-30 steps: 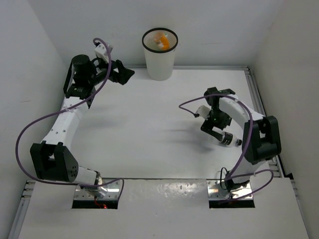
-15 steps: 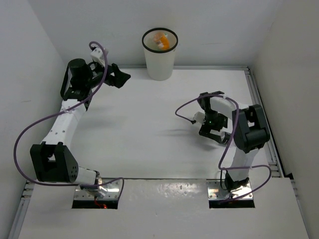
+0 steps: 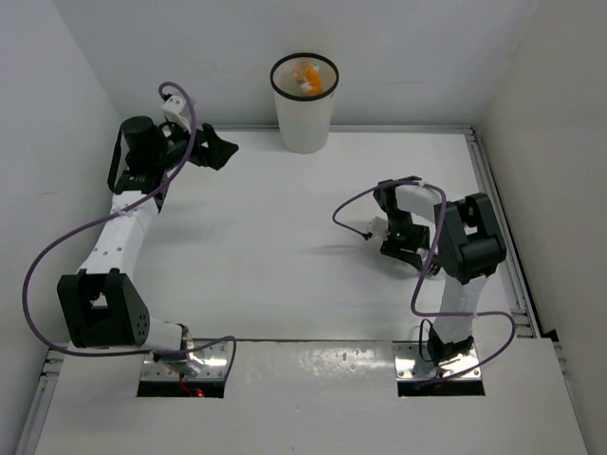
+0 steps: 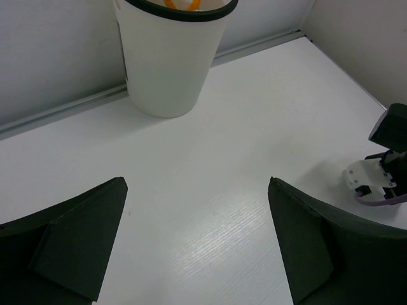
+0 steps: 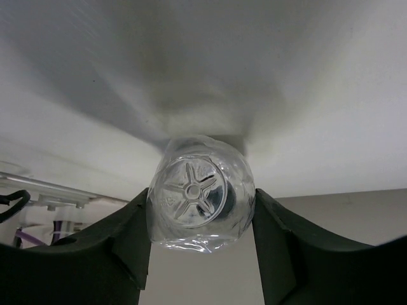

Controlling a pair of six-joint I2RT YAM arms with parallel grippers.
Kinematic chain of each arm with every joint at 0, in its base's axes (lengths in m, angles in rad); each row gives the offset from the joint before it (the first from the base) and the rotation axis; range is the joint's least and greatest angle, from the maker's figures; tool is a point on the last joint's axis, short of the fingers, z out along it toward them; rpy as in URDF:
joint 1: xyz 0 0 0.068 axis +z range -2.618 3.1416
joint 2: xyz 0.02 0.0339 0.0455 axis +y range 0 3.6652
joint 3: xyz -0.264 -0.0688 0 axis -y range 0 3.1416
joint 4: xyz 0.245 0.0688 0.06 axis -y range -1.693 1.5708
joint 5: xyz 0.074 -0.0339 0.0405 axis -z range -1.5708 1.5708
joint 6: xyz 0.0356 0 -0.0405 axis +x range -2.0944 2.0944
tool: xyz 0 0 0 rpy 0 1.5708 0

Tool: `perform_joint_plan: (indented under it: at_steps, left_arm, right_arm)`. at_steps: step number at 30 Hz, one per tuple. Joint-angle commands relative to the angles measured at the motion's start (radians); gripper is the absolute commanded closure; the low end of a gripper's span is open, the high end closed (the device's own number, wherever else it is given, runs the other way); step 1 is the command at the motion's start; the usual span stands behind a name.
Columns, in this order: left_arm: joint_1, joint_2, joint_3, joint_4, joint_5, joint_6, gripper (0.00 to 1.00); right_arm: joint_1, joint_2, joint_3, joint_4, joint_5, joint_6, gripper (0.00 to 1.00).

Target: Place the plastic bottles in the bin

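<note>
Right arm [image 3: 465, 242] has swung its upper links round over the last second, and the right gripper [image 3: 406, 248] came down a little on the right side of the table [image 3: 266, 237]. The bottle that lay exposed beside it a second ago is now covered by the arm in the top view. Right wrist view confirms the grab: the right gripper [image 5: 200, 213] has both fingers [image 5: 137, 235] pressed on the sides of a clear bottle [image 5: 198, 194], base toward the camera. Read that as pick done, carry to the bin [image 3: 303, 118] next.

Left gripper [image 3: 213, 150] has backed off left, away from the bin. Its jaws are wide apart with nothing between them (left wrist view: left gripper [image 4: 196, 187] looks across bare table at the bin [image 4: 168, 63]). That probably frees the lane for your right arm.

The bin sits far centre against the back wall, with an orange bottle [image 3: 305, 76] showing inside it.

Hard to read:
- The held bottle's label is out of sight from the base-on angle, so you can't tell which clear one it is.
- Whether it's lifted off the table or touching isn't clear.
- Bin contents under the orange bottle are hidden, so no count possible.
- The left wrist view cuts the bin at the rim, with only a sliver of the orange bottle [image 4: 181, 3] visible.
</note>
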Motion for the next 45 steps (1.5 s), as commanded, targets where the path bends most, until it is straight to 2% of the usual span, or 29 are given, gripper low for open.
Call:
perform_joint_plan:
  at_steps: [1,4,5,6,7,8,9,10,11,12,13,14,15,16,17,19,22,26,30,35,39,43,45]
  left_arm:
    - [0.025,-0.033,-0.017,0.048,0.031,-0.004,0.0]
    - [0.034,-0.033,-0.037,0.069,0.031,-0.016,0.0]
    - [0.034,-0.033,-0.037,0.082,0.031,-0.027,0.0]
    - [0.034,-0.033,-0.051,0.108,0.031,-0.051,0.0]
    - [0.034,-0.033,-0.06,0.12,0.031,-0.065,0.0]
    - [0.034,-0.033,-0.074,0.131,0.031,-0.079,0.0]
    - [0.034,-0.033,-0.074,0.131,0.031,-0.091,0.0]
    - [0.034,-0.022,-0.085,0.143,0.031,-0.102,0.0]
    - [0.034,-0.022,-0.094,0.143,0.031,-0.116,0.0]
    - [0.034,-0.022,-0.094,0.143,0.031,-0.116,0.0]
    - [0.034,-0.022,-0.094,0.143,0.031,-0.116,0.0]
    - [0.034,-0.022,-0.103,0.152,0.031,-0.116,0.0]
    - [0.034,-0.022,-0.103,0.152,0.031,-0.116,0.0]
    - [0.034,-0.022,-0.115,0.152,0.031,-0.116,0.0]
    - [0.043,-0.022,-0.115,0.152,0.031,-0.116,0.0]
    - [0.043,-0.022,-0.134,0.161,0.031,-0.116,0.0]
    - [0.052,-0.022,-0.152,0.161,0.031,-0.116,0.0]
    - [0.061,-0.022,-0.172,0.161,0.022,-0.116,0.0]
    - [0.071,-0.022,-0.181,0.161,0.022,-0.116,0.0]
    - [0.089,-0.013,-0.2,0.161,0.022,-0.107,0.0]
    - [0.111,-0.013,-0.21,0.152,0.022,-0.098,0.0]
    - [0.12,-0.013,-0.22,0.143,0.031,-0.098,0.0]
    - [0.12,-0.013,-0.22,0.117,0.031,-0.086,0.0]
  right_arm:
    - [0.01,0.007,0.068,-0.038,-0.026,0.0,0.7]
    - [0.06,0.008,0.322,-0.17,-0.134,0.06,0.86]
    - [0.068,0.01,0.379,-0.243,-0.182,0.071,0.88]
    - [0.118,0.028,0.588,-0.265,-0.225,0.109,0.88]
    - [0.131,0.038,0.666,-0.289,-0.245,0.129,0.95]
    - [0.164,0.06,0.808,-0.294,-0.286,0.172,0.98]
    - [0.165,0.061,0.809,-0.287,-0.303,0.191,1.0]
    - [0.18,0.064,0.989,-0.232,-0.375,0.207,1.0]
    - [0.181,0.047,1.024,-0.193,-0.404,0.227,1.0]
    - [0.178,0.027,1.038,0.012,-0.438,0.308,1.0]
    - [0.162,-0.063,0.98,0.108,-0.522,0.338,1.0]
    - [0.158,-0.1,0.872,0.213,-0.538,0.364,1.0]
    - [0.152,-0.132,0.812,0.561,-0.546,0.452,1.0]
    - [0.139,-0.163,0.75,0.679,-0.559,0.477,1.0]
    - [0.134,-0.212,0.622,0.774,-0.558,0.497,1.0]
    - [0.122,-0.18,0.593,1.122,-0.494,0.592,1.0]
    - [0.102,-0.096,0.625,1.406,-0.436,0.717,1.0]
    - [0.082,0.123,0.795,1.578,-0.31,0.748,1.0]
    - [0.063,0.285,1.013,1.596,-0.261,0.794,1.0]
    - [0.053,0.377,1.03,1.685,-0.265,0.791,0.99]
    - [0.054,0.427,1.029,1.689,-0.257,0.792,0.96]
    - [0.056,0.458,1.012,1.674,-0.256,0.797,0.86]
    - [0.057,0.461,1.01,1.662,-0.265,0.812,0.78]
